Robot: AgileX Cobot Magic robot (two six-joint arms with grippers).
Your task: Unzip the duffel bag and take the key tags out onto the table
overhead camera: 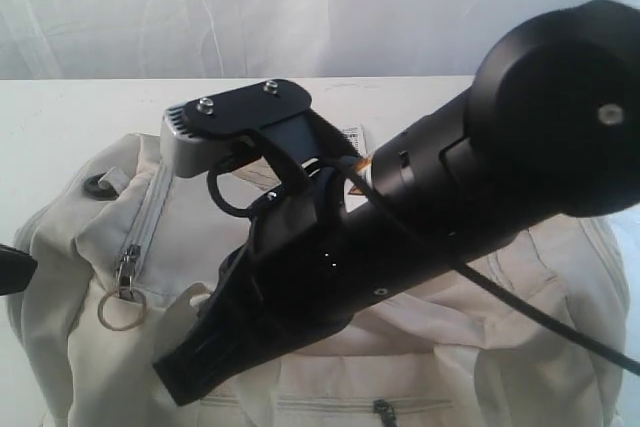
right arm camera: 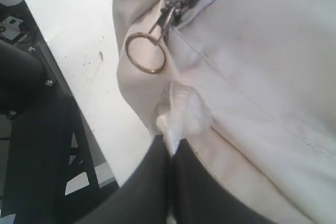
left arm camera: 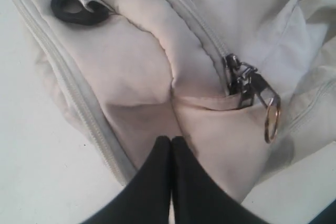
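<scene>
The cream duffel bag (overhead camera: 90,247) lies on the white table (overhead camera: 60,127) with its zipper closed. A metal ring hangs from the zipper pull (overhead camera: 122,305) at the bag's left end. My right gripper (right arm camera: 171,142) is shut, pinching a small fold of bag fabric (right arm camera: 184,111) just below that ring (right arm camera: 146,52). In the exterior view the right gripper (overhead camera: 172,382) reaches across the bag to its left front. My left gripper (left arm camera: 171,140) is shut with nothing between its fingers, tips in the air off the bag's left end. The key tags are hidden.
The big black right arm (overhead camera: 480,157) covers most of the bag's top. A white barcode label (overhead camera: 350,135) peeks out behind it. A black strap ring (left arm camera: 73,6) sits on the bag's end. A dark frame (right arm camera: 31,129) stands beyond the table edge.
</scene>
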